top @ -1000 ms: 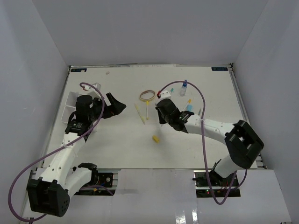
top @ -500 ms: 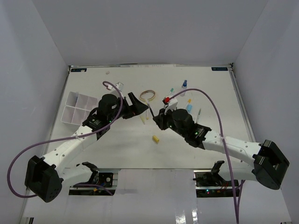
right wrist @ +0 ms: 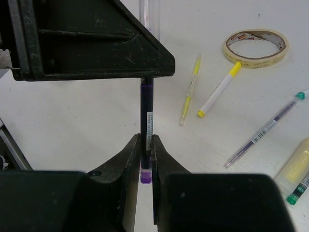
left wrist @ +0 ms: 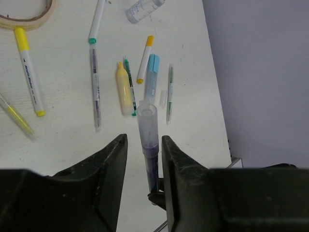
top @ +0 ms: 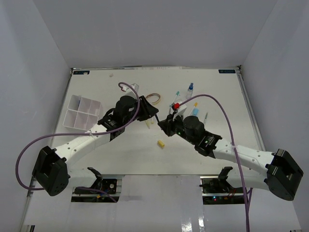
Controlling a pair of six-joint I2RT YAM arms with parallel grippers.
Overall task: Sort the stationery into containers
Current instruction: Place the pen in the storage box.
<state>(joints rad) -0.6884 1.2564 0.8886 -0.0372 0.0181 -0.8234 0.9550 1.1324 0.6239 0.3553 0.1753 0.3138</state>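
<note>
My right gripper (right wrist: 146, 140) is shut on the lower end of a dark purple pen (right wrist: 146, 116) and holds it above the table centre (top: 163, 119). My left gripper (left wrist: 144, 140) straddles the pen's clear-capped end (left wrist: 147, 125). Its jaws are narrowed, with a gap still showing on the left side, so it stands open. The white divided tray (top: 82, 112) sits at the left. Loose on the table lie a tan tape ring (top: 153, 98), a small clear bottle (top: 190, 90), a yellow eraser piece (top: 161, 143) and several pens.
Below the left gripper lie a yellow-capped marker (left wrist: 29, 72), a teal-capped pen (left wrist: 95, 29), a yellow tube (left wrist: 124, 89) and a blue-capped marker (left wrist: 152, 72). The table's right edge (left wrist: 217, 96) is farther off. Purple cables loop over both arms.
The left arm swung right from the tray to the pen held by the right gripper, and its jaws narrowed around the pen. The right gripper kept its grip, rising and turning.
</note>
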